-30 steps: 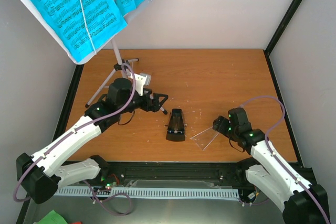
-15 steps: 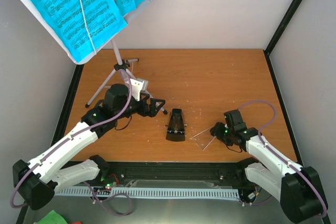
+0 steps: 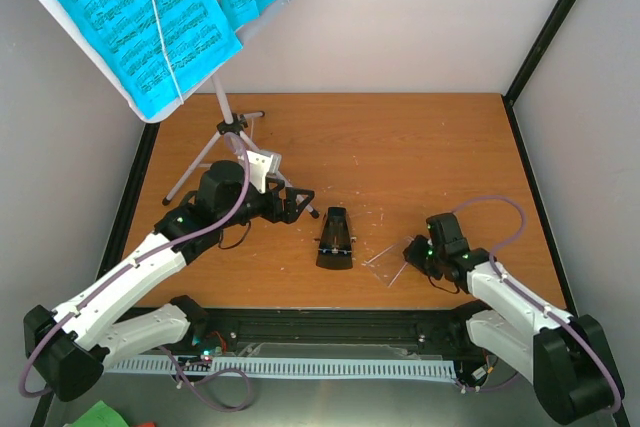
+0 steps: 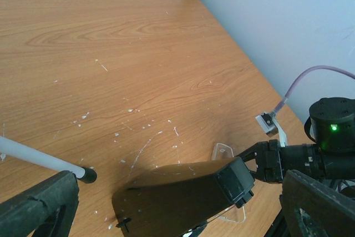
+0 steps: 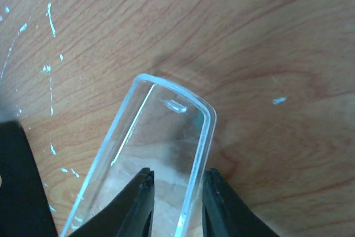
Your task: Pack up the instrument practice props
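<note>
The small black metronome (image 3: 335, 239) stands at the table's middle front. Its clear plastic cover (image 3: 385, 259) lies flat just to its right. My right gripper (image 3: 412, 252) reaches in from the right. In the right wrist view the right gripper (image 5: 177, 192) has its jaws narrowed astride the cover's (image 5: 161, 131) side rim, one finger over the clear panel and one outside, with small gaps showing. My left gripper (image 3: 300, 202) hovers wide open just left of the metronome (image 4: 183, 198). The white music stand (image 3: 222, 107) with cyan sheet music (image 3: 130, 17) stands at the back left.
A stand leg with a black foot (image 4: 86, 175) lies on the wood close to my left gripper. The table's right edge has a black frame post (image 3: 550, 27) and a grey wall. White scratches mark the wood around the metronome.
My right gripper has dropped onto the cover and its jaws have narrowed round the rim. The left arm shifted slightly towards the metronome, then held still.
</note>
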Available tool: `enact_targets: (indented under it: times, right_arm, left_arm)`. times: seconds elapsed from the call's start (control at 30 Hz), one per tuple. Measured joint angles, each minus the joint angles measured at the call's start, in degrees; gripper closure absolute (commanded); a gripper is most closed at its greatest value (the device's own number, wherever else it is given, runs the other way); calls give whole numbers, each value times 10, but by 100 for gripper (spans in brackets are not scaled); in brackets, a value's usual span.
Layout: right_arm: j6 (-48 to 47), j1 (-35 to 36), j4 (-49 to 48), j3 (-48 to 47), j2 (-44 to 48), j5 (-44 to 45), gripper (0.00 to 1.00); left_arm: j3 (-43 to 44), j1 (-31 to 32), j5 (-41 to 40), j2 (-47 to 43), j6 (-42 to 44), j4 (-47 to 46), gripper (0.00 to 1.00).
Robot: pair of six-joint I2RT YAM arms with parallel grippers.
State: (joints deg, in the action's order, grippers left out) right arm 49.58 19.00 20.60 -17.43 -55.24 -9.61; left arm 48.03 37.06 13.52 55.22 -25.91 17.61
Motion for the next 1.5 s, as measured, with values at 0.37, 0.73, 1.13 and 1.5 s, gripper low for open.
enact_targets:
  times: [0.37,0.73,1.13,1.5]
  right_arm:
    - [32,0,4,26,70,17,97]
    - [31,0,12,31,114,21,63]
    - [-14,0,-9,15,25,-19,61]
    - [-40,4,-3,-6,-19,-4,75]
  left_arm:
    - [0,0,-8,-11,-5,3,1]
    - [0,0,-18,-31,-14,18,1]
    - [1,0,-12,-38,-27,19,1]
    - [1,0,-8,-39,-30,19,1]
